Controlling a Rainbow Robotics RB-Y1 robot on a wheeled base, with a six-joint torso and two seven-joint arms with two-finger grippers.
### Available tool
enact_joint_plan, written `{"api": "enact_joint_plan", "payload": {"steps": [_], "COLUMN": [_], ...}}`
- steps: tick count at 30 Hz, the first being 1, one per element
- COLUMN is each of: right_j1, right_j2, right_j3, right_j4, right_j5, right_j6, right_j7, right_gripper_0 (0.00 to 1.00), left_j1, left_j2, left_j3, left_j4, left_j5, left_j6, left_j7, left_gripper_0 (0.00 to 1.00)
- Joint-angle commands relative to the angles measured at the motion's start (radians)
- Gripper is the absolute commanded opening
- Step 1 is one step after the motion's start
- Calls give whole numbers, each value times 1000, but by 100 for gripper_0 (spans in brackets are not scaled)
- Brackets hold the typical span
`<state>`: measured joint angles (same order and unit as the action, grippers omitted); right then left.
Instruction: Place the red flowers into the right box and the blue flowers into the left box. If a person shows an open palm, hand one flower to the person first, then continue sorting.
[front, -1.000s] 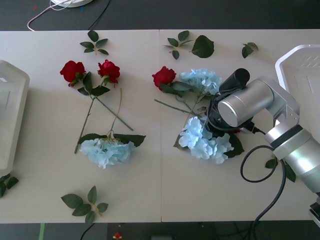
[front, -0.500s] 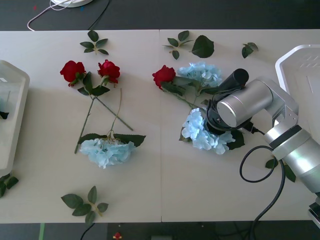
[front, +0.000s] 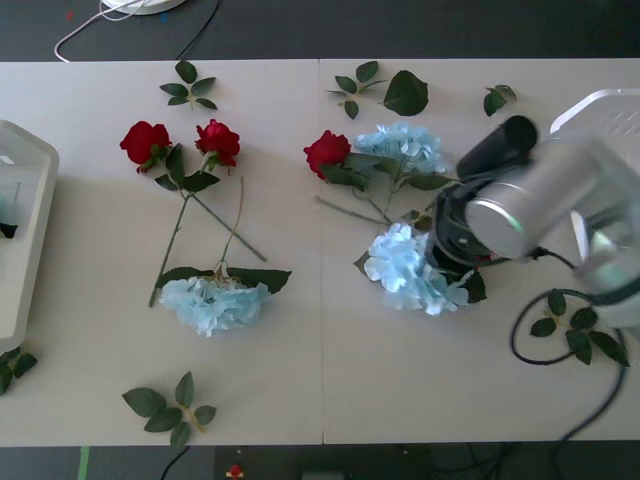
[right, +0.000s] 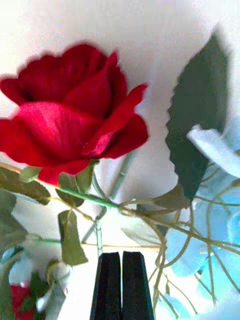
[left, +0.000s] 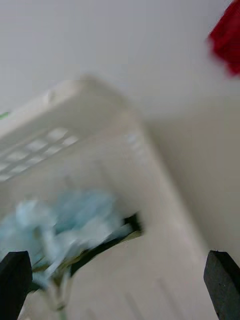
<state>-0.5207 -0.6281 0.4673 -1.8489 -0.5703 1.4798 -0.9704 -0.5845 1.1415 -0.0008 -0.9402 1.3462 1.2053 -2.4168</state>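
The right box (front: 600, 105) sits at the frame's right edge, the left box (front: 22, 235) at the far left, with one blue flower (left: 65, 225) already lying in it. On the desk (front: 300, 380), right of centre, the right claw (right: 121, 285) has its fingers pressed together, gripping nothing I can make out. A red flower (right: 70, 130) lies just ahead of those tips, stem running crosswise. The left claw (left: 120, 280) hangs spread wide over the left box. No readable writing anywhere.

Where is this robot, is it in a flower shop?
Probably a robot test lab, not a shop: fake deep-red roses and pale-blue hydrangeas lie on a plain beige table, with loose white cables behind.
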Motion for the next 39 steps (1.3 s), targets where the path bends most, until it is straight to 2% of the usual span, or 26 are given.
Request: {"api": "enact_joint_plan", "payload": {"steps": [1, 4, 7, 13, 18, 25, 26, 27, 28, 29, 31, 36, 39], "right_j1": [85, 143, 192, 306, 410, 530, 538, 541, 542, 542, 536, 458, 367], "right_j2": [-105, -154, -199, -266, -274, -262, -259, -257, -255, -254, -254, -248, -229], "right_j3": [-79, -130, -185, -230, -231, -226, -223, -223, -222, -220, -217, -219, -217], "right_j4": [-177, -260, -319, -438, -503, -524, -523, -523, -520, -518, -518, -512, -478], "right_j5": [-49, -85, -138, -166, -109, 24, 38, 43, 43, 43, 38, -39, -100], "right_j6": [48, 46, 46, 39, 14, -62, -65, -65, -64, -61, -55, 39, 112], "right_j7": [25, 36, 51, 79, 104, 174, 197, 206, 220, 236, 259, 254, 208], "right_gripper_0": [0, 0, 0, 0, 0, 0, 3, 23, 60, 82, 100, 100, 100], "left_j1": [-129, -187, -261, -397, -423, -423, -423, -423, -423, -423, -423, -423, -423], "left_j2": [4, 4, 7, 7, 6, 6, 6, 6, 6, 7, 4, -2, -16], "left_j3": [25, -21, -133, -377, -507, -700, -722, -731, -746, -763, -792, -852, -895], "left_j4": [-9, -8, -8, -25, -95, -252, -270, -278, -290, -301, -313, -347, -359], "left_j5": [10, 24, 5, 19, 62, 33, 27, 24, 17, 11, 5, -47, -101], "left_j6": [117, 189, 244, 241, 189, 16, -6, -13, -26, -38, -59, -130, -176], "left_j7": [263, 410, 628, 1002, 1223, 1516, 1550, 1565, 1593, 1619, 1665, 1783, 1855], "left_gripper_0": [100, 100, 100, 100, 100, 100, 100, 100, 100, 100, 100, 100, 100]}}
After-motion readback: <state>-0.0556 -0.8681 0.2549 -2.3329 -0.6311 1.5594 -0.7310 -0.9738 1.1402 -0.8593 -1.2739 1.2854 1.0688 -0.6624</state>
